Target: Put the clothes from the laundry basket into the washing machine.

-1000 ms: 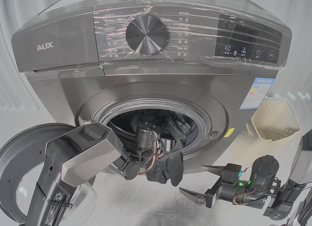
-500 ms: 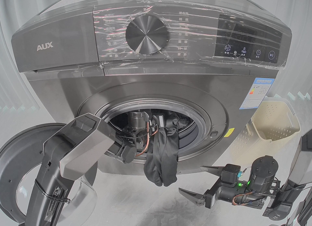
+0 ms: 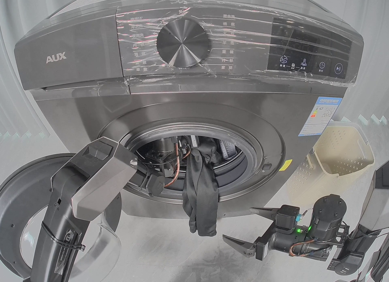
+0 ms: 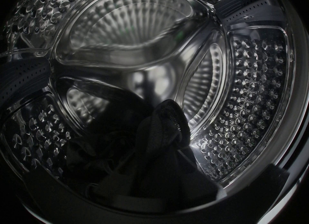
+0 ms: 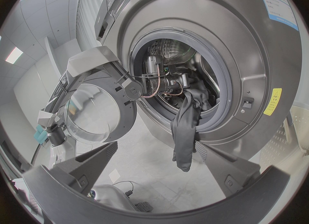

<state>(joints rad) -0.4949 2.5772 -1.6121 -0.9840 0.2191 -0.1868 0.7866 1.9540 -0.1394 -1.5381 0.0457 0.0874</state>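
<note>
Left gripper (image 3: 193, 144) is sitting inside the washing machine's (image 3: 81, 108) door opening, wrist just past the seal. I can't tell from any view whether it's clamping or slack, since its tip is disappearing into dark cloth. Black garment (image 3: 200, 197) is bunching right at that tip. Its upper part is lying inside the steel drum (image 4: 251, 83), and the rest is draping over the lower lip of the door seal (image 3: 253, 161) and hanging down the machine's front. So I'm reading this as mid-load, with the piece half in and half out. Next move, as I'm judging it, is calling for a push deeper, or a regrip lower on the hanging tail to drag it over the lip. The risk is the tail's weight pulling the lot back out. Right gripper (image 3: 248, 230) is hovering spread wide, low and right of the opening, near the tail but not touching it and carrying nothing. Round door (image 3: 24, 197) is standing open on the left. Cream laundry basket (image 3: 344, 153) is sitting beside the machine on the right, beyond the right gripper.
</note>
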